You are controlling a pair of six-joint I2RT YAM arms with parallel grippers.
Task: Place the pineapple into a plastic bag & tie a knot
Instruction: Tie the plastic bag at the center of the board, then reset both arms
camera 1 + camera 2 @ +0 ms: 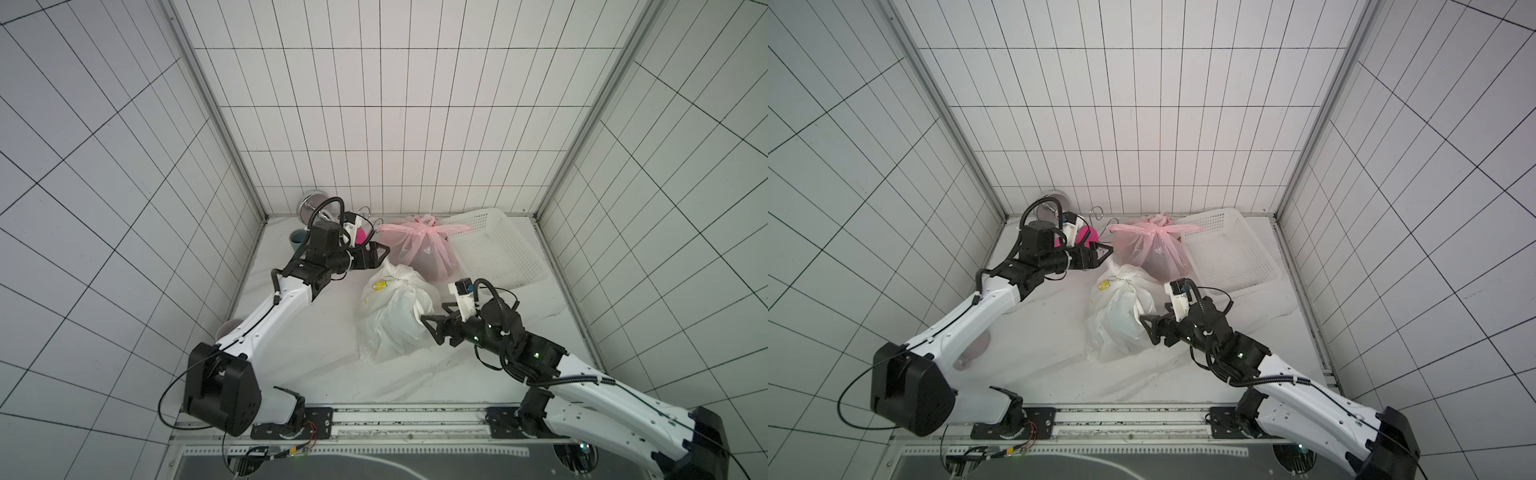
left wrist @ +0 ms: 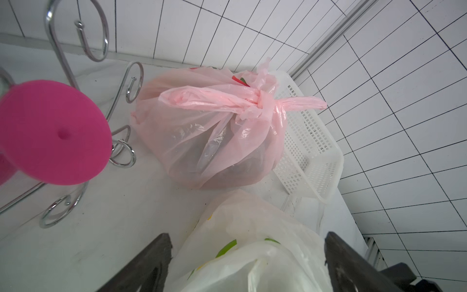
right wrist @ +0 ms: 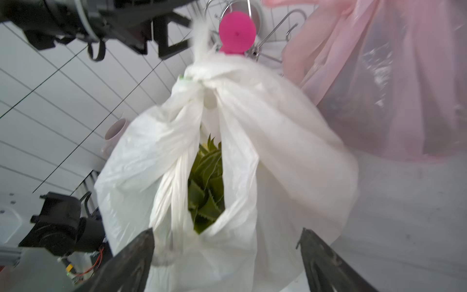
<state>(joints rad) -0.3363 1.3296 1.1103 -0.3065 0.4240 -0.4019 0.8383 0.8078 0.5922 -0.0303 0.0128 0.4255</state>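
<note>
The white plastic bag (image 1: 395, 316) stands near the middle of the tabletop (image 1: 324, 365), which is a white surface with faint grey veins. The bag is thin, crinkled film, full and rounded, and its handles are pulled together into a knot (image 3: 204, 81) at the top. In the right wrist view a narrow gap opens below the knot, and the pineapple (image 3: 207, 187) is inside the bag: only its green, stiff leaves with small saw-like edges are visible. A yellow print shows on the bag near the knot.

The left tool (image 1: 381, 257) is beside the top of the white bag. Its dark fingers (image 2: 151, 265) are spread wide with the bag between them, and I see nothing pinched. The right tool (image 1: 436, 322) is at the side of the bag, jaws also wide apart, with the film bulging between the two fingers (image 3: 136, 257).

Just behind the white bag sits a pink plastic bag (image 1: 419, 249). It is half transparent, knotted on top, with something dark and round inside. Next to it a white perforated plastic basket (image 1: 494, 249) lies tilted at the back wall. At the back left there are a curly chrome wire stand (image 2: 121, 149) and a matt magenta round disc (image 2: 54, 132).
</note>
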